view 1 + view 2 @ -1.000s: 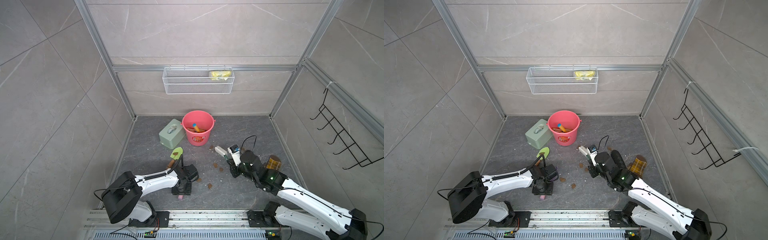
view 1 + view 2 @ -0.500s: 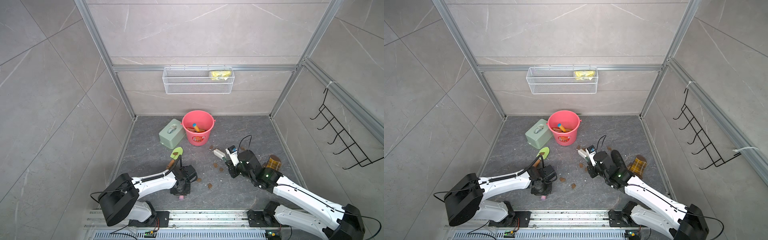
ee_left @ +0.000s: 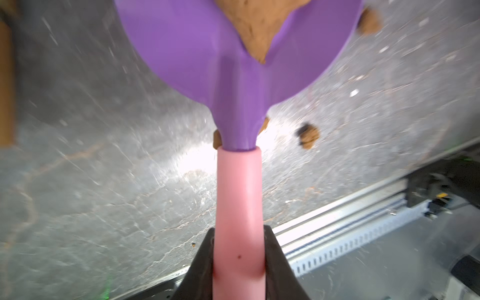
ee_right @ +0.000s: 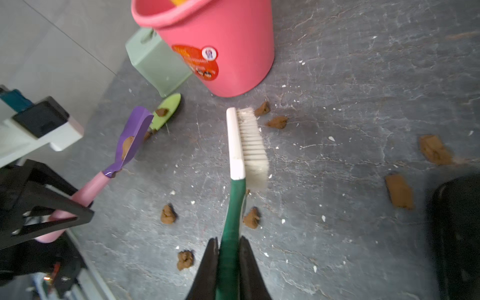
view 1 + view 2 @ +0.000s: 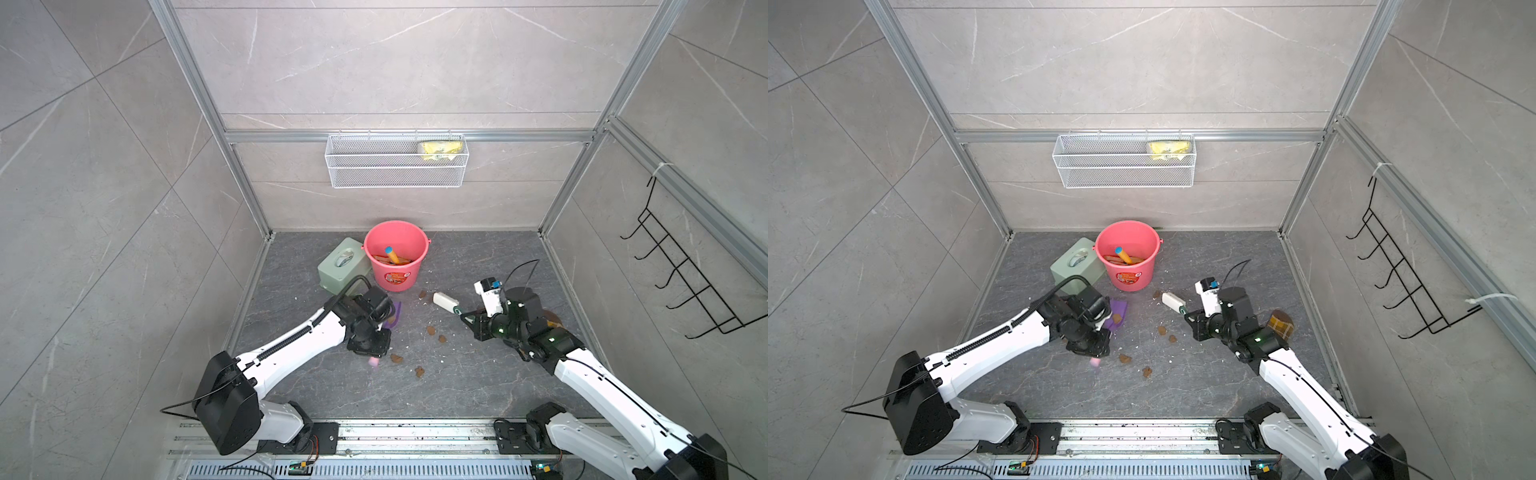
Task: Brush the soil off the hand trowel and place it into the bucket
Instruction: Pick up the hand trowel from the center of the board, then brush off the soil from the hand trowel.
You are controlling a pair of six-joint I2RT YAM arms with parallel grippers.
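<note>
My left gripper [image 3: 239,233] is shut on the pink handle of the hand trowel [image 3: 194,52]. The trowel's purple blade is tilted up off the floor with a brown lump of soil [image 3: 257,28] stuck on it. In both top views the blade [image 5: 1119,309] pokes out past the left gripper [image 5: 370,343], just in front of the coral-pink bucket [image 5: 397,276]. My right gripper [image 4: 228,241] is shut on the green handle of a white-bristled brush [image 4: 249,145]. The brush hovers right of the trowel [image 4: 135,132], apart from it. Several soil lumps [image 5: 431,330] lie on the floor between the arms.
A sage-green tissue box [image 5: 343,264] stands left of the bucket. An orange-handled tool [image 5: 391,254] lies inside the bucket. A second, green trowel [image 4: 167,111] with soil on it lies near the box. A brown object [image 5: 1281,324] sits behind my right arm. A wire basket [image 5: 397,166] hangs on the back wall.
My left gripper has shut on the pink handle and raised the trowel, so its purple blade now shows toward the bucket. The right arm with the brush has barely shifted.
</note>
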